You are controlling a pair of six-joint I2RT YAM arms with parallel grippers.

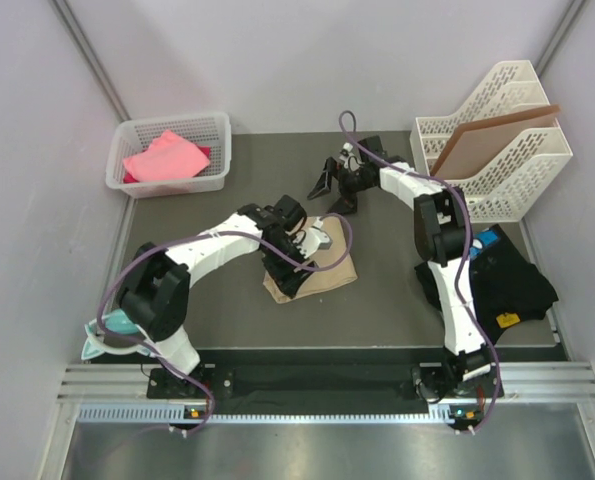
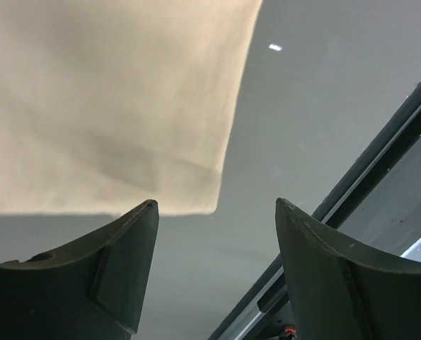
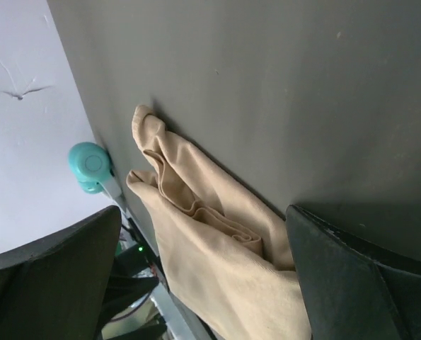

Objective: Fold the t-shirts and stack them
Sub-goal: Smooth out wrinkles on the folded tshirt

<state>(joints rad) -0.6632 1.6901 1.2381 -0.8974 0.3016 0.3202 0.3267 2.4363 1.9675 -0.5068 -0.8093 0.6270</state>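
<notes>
On the dark grey surface (image 1: 239, 322), a folded tan cloth t-shirt (image 1: 323, 272) lies with the left end effector (image 1: 295, 238) at its edge and the right end effector (image 1: 335, 188) just beyond it, both spread apart and empty; the fold seemingly done, a fresh edge grip for stacking looks next.

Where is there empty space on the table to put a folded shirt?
Bare table shows at the back between the white basket and the right gripper, and in front between the tan shirt and the near edge. The right side is crowded with the file rack and the black shirts.
</notes>
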